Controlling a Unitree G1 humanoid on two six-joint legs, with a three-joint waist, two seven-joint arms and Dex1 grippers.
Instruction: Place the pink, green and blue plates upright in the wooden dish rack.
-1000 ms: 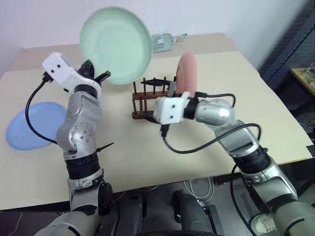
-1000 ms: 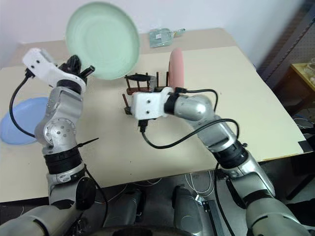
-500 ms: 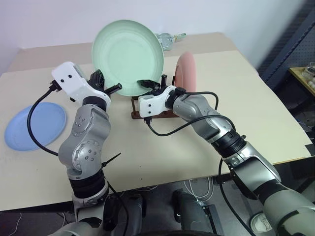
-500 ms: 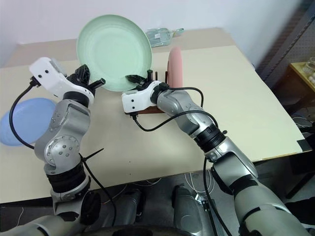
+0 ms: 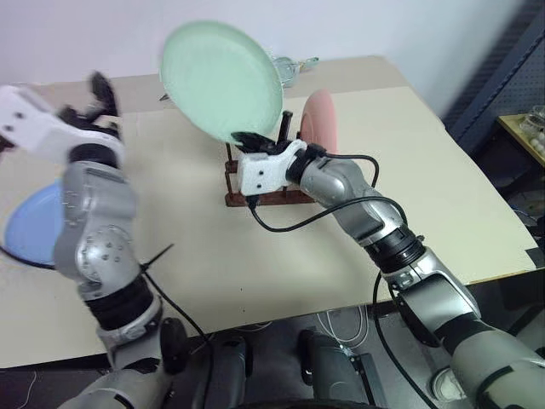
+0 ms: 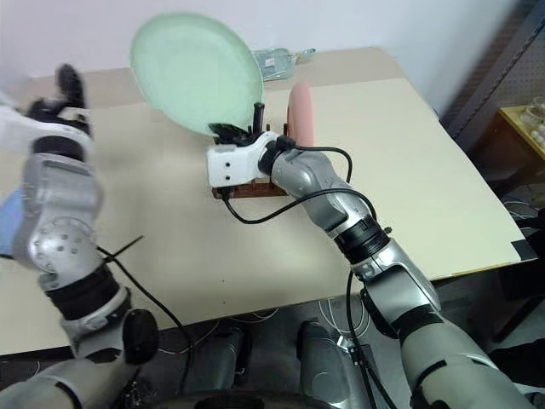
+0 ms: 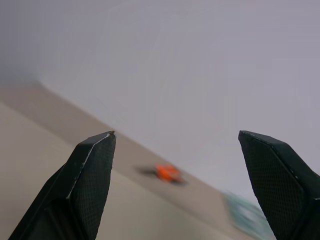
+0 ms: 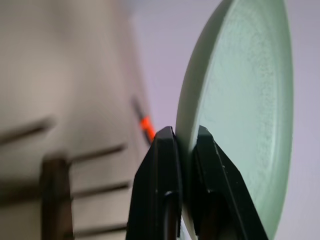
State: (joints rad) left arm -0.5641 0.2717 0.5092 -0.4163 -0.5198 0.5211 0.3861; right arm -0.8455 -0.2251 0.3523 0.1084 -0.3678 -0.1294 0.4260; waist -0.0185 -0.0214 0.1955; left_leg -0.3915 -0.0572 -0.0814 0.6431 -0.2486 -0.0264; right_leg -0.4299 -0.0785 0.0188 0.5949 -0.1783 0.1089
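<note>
Handover of the green plate looks just finished, so the step in hand is racking plate 2 of 3. Nearest, the left gripper stands spread and empty, off to the left over the table (its wrist view looks past the fingers at bare wall). The blue plate lies flat at the table's left edge, partly behind that arm. Further in, the right gripper is pressed together on the green plate's lower rim, holding it up in the air, tilted, just above and left of the rack. The pink plate already stands upright at the rack's right end. Next, I judge, the right arm must turn the green plate edge-down and parallel to the pink one, then lower it between free pegs without knocking the pink plate or shoving the light rack; with the pinch so low on the rim, the plate may swing. Compared with 1 second ago, the plate has changed hands: the left gripper held it then and has since let go and drawn away leftward, while the right, open then near the rack, has closed on it.
</note>
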